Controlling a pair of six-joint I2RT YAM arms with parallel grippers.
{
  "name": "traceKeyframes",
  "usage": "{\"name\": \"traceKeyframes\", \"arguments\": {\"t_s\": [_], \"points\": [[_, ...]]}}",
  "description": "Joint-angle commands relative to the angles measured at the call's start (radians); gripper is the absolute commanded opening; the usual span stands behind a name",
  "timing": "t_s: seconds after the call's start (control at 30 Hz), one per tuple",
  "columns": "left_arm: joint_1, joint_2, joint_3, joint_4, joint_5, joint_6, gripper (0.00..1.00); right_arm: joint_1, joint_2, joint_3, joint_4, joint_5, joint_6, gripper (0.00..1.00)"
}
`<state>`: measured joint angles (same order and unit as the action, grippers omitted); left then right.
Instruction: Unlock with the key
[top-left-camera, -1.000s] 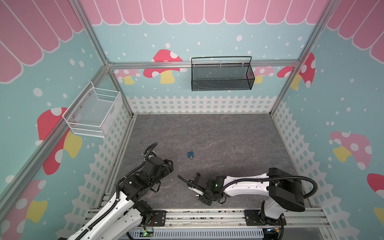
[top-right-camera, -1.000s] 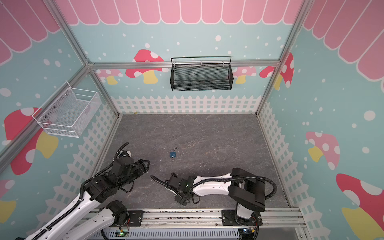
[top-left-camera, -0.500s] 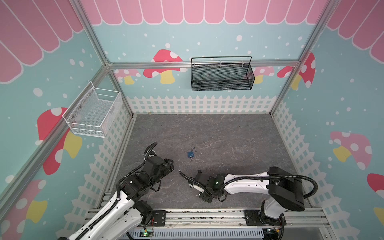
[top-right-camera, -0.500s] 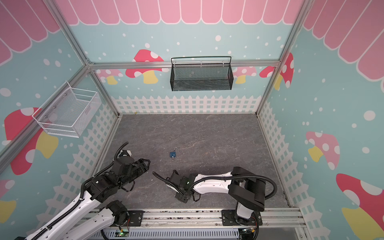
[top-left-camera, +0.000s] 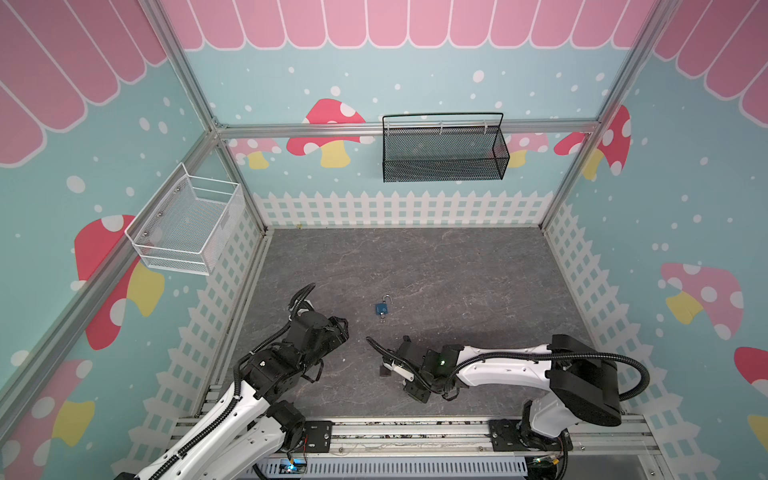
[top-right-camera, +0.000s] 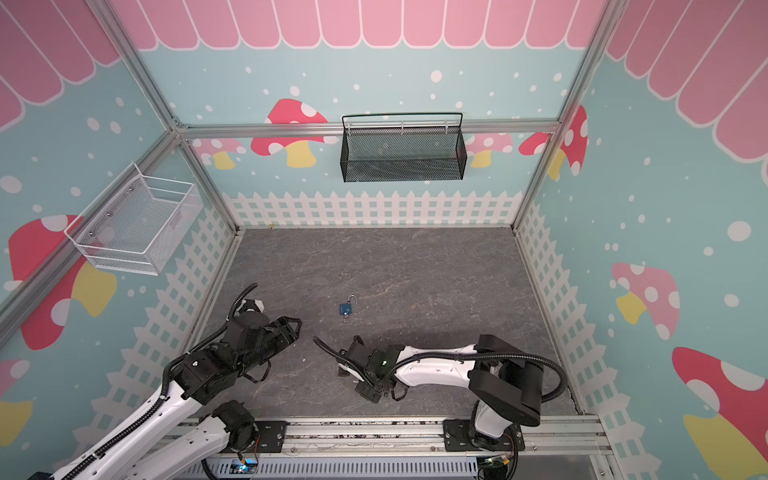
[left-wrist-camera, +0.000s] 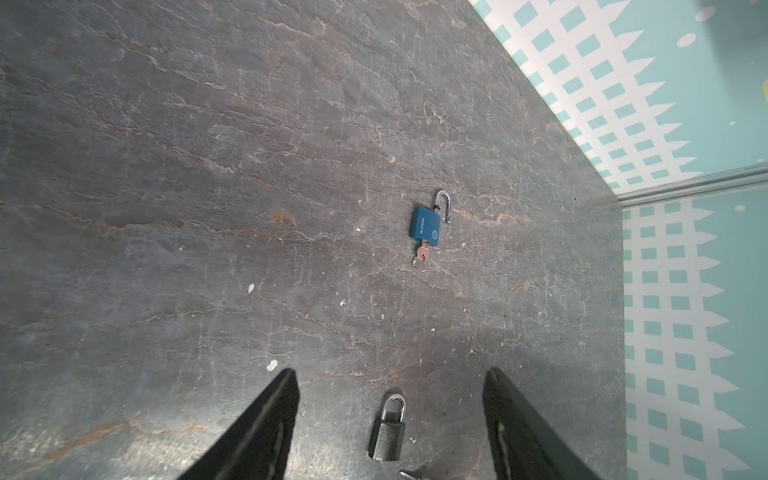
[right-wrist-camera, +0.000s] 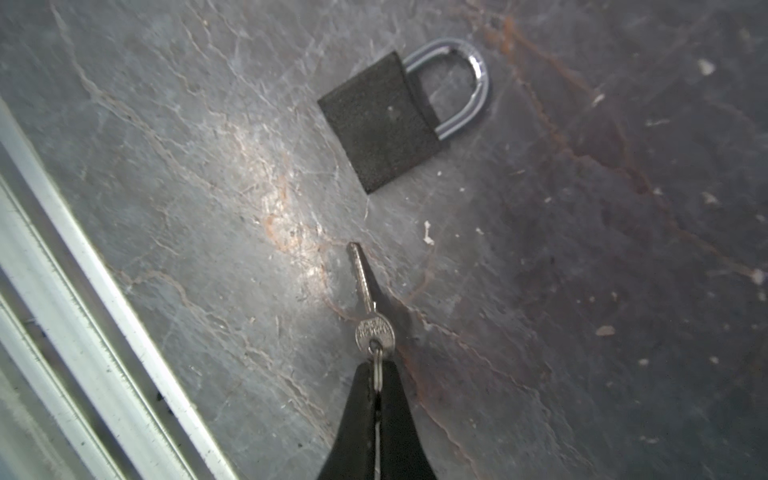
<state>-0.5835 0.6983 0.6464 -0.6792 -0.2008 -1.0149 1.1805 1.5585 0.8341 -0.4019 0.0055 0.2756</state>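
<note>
A black padlock (right-wrist-camera: 380, 124) with its shackle closed lies flat on the grey floor, also visible in the left wrist view (left-wrist-camera: 388, 436) and in both top views (top-left-camera: 384, 372) (top-right-camera: 343, 374). My right gripper (right-wrist-camera: 377, 370) is shut on the ring of a small silver key (right-wrist-camera: 368, 299). The key's blade points toward the black padlock, a short gap from it. My left gripper (left-wrist-camera: 390, 374) is open and holds nothing. It hovers to the left of the padlock in both top views (top-left-camera: 338, 328).
A blue padlock (top-left-camera: 381, 308) (left-wrist-camera: 426, 224) lies mid-floor with its shackle swung open and another key (left-wrist-camera: 422, 254) in it. Fence-printed walls surround the floor. A white basket (top-left-camera: 187, 226) and a black basket (top-left-camera: 442, 151) hang on the walls. An aluminium rail (right-wrist-camera: 75, 332) runs along the front.
My right gripper's jaws have closed onto the key ring. The left arm has not moved.
</note>
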Motion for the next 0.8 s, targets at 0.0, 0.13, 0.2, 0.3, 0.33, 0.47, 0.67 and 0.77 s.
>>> {"name": "traceKeyframes", "arguments": {"t_s": [0.0, 0.13, 0.2, 0.3, 0.33, 0.47, 0.67, 0.77], "points": [[0.007, 0.005, 0.034, 0.013, 0.021, -0.019, 0.70, -0.018, -0.063, -0.027, 0.027, -0.018, 0.028, 0.00], [0.006, 0.007, 0.046, 0.039, 0.052, -0.034, 0.69, -0.047, -0.145, -0.065, 0.059, -0.034, 0.054, 0.00], [0.006, 0.009, 0.044, 0.072, 0.084, -0.049, 0.69, -0.076, -0.195, -0.083, 0.078, -0.049, 0.068, 0.00], [0.004, 0.029, 0.049, 0.133, 0.127, -0.073, 0.68, -0.127, -0.271, -0.097, 0.097, -0.068, 0.087, 0.00], [0.001, 0.035, 0.053, 0.153, 0.139, -0.078, 0.68, -0.138, -0.293, -0.100, 0.103, -0.067, 0.090, 0.00], [-0.032, 0.090, 0.084, 0.250, 0.161, -0.094, 0.67, -0.193, -0.372, -0.106, 0.131, -0.052, 0.103, 0.00], [-0.127, 0.192, 0.138, 0.415, 0.148, -0.111, 0.67, -0.253, -0.455, -0.095, 0.191, -0.038, 0.147, 0.00], [-0.172, 0.220, 0.150, 0.493, 0.112, -0.130, 0.67, -0.276, -0.499, -0.095, 0.240, -0.046, 0.169, 0.00]]}}
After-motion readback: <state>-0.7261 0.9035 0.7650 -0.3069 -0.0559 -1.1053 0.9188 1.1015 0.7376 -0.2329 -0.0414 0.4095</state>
